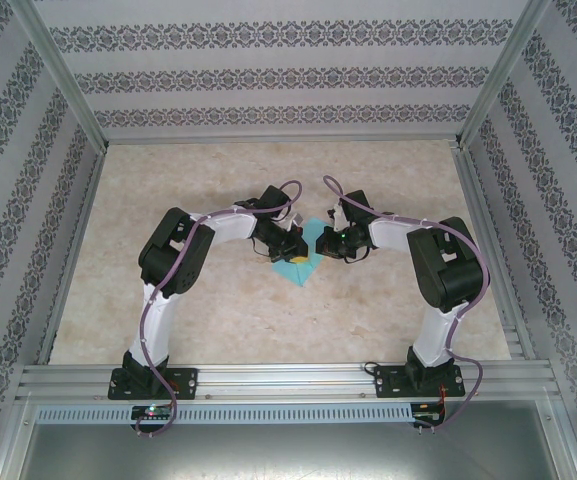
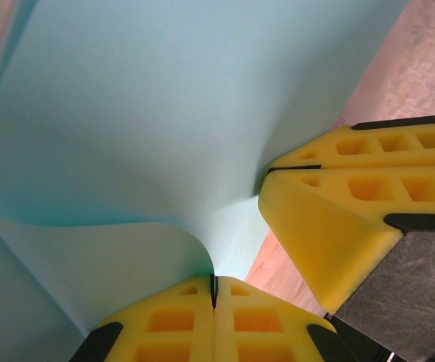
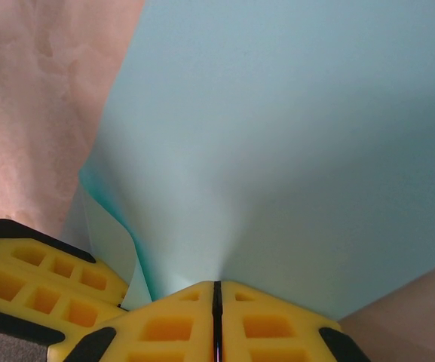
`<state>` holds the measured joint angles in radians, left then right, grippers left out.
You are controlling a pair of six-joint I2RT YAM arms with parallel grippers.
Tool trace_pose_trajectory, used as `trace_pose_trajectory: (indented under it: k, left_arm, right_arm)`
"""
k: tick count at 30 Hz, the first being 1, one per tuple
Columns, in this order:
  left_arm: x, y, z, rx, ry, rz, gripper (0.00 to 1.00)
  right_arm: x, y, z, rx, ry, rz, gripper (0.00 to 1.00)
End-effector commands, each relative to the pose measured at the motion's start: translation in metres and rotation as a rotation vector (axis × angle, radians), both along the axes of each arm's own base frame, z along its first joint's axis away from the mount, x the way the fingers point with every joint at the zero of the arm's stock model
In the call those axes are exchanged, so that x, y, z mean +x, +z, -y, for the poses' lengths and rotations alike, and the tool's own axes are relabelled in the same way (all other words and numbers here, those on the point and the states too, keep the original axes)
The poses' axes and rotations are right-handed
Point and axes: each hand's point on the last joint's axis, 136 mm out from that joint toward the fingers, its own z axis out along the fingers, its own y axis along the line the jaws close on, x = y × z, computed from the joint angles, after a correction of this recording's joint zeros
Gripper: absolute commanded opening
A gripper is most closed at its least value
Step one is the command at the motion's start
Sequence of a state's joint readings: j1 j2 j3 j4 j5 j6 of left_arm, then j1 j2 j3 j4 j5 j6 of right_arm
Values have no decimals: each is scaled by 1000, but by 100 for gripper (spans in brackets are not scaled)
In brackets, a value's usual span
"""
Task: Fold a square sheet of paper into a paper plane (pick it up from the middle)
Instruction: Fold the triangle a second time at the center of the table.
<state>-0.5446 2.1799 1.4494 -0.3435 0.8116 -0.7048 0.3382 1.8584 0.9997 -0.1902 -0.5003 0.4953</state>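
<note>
A: The square sheet of paper [image 2: 164, 113]?
B: Centre of the table [image 1: 168, 310], bowed; my left gripper [image 2: 214, 290] and right gripper [image 3: 217, 294] both pinch it, pads together.
A: Hazard?
B: Diverging pulls could tear it.

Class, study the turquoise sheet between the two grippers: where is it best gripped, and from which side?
Grip the square sheet of paper at an edge, pinched between pads, as the left gripper and right gripper do. Come in edge-on, from opposite sides: it is thin and curls where pinched, so two holds keep it spread.
</note>
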Motion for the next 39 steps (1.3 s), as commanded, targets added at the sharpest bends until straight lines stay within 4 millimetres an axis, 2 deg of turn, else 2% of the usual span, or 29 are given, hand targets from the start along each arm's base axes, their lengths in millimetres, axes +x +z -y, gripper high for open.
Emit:
trace_pose_trajectory:
  k: [1, 13, 27, 32, 36, 39]
  left_arm:
    - [-3, 17, 12, -31, -43, 44, 4]
    - [5, 0, 10, 10, -27, 43, 4]
    - [1, -19, 4, 53, -33, 28, 5]
    - [-2, -24, 0, 71, -39, 24, 13]
    - [-4, -27, -1, 76, -41, 22, 26]
    - [-4, -28, -1, 75, -38, 26, 30]
  right_arm:
    - [-6, -9, 5, -55, 13, -23, 10]
    - [-7, -7, 4, -51, 17, -20, 10]
    - [-8, -4, 4, -50, 19, -13, 10]
    - [-8, -1, 4, -51, 18, -7, 10]
    - [-8, 1, 3, -46, 20, -4, 10]
    - [-8, 4, 3, -42, 16, 1, 10]
